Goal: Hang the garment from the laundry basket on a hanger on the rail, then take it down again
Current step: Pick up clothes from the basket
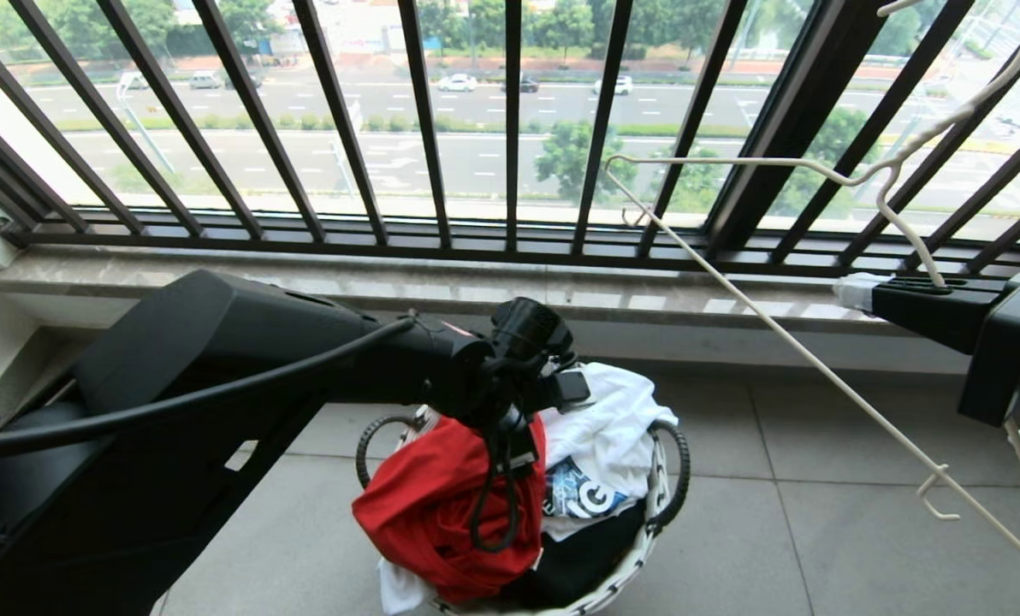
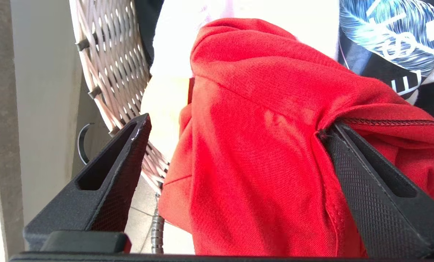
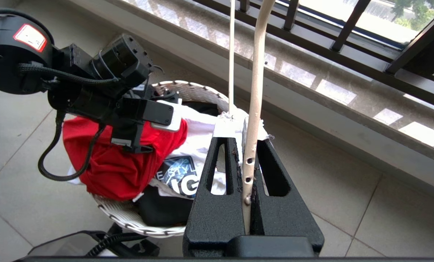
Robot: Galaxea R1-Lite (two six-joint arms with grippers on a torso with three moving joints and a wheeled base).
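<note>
The left gripper (image 2: 235, 134) hangs over the laundry basket (image 1: 657, 522), which stands on the tiled floor (image 1: 818, 513) below the window railing (image 1: 510, 128). Its jaws are spread wide and straddle a bunched fold of the red T-shirt (image 1: 441, 505). In the left wrist view one jaw presses against a hemmed edge of the red cloth, while the other stands clear, just beside the basket's woven wall. Nothing is pinched yet.

The red T-shirt lies heaped on the robot's-left side of the basket, slumping over the rim. Beside it lie a white garment (image 1: 608, 419) and a black printed T-shirt (image 1: 583, 496).

Off to the right, the right gripper (image 3: 249, 145) is clenched on the thin whitish wire hanger (image 1: 818, 359) and holds it up in front of the railing, well apart from the basket.

The step in hand looks like the pick-up of the red shirt. To do it well, I would want the jaws sunk a little deeper, so that the fold sits fully between them and not only against one jaw. The clear jaw is near the wicker, so closing could snag the basket wall or tip the light basket. Shifting slightly toward the middle of the red heap seems safer. A bite near the hem or collar would let the shirt hang open for the hanger, whereas a bite in the thick of the bunch might lift it as a lump. The white garment lies touching the red one and could be dragged up with it.
</note>
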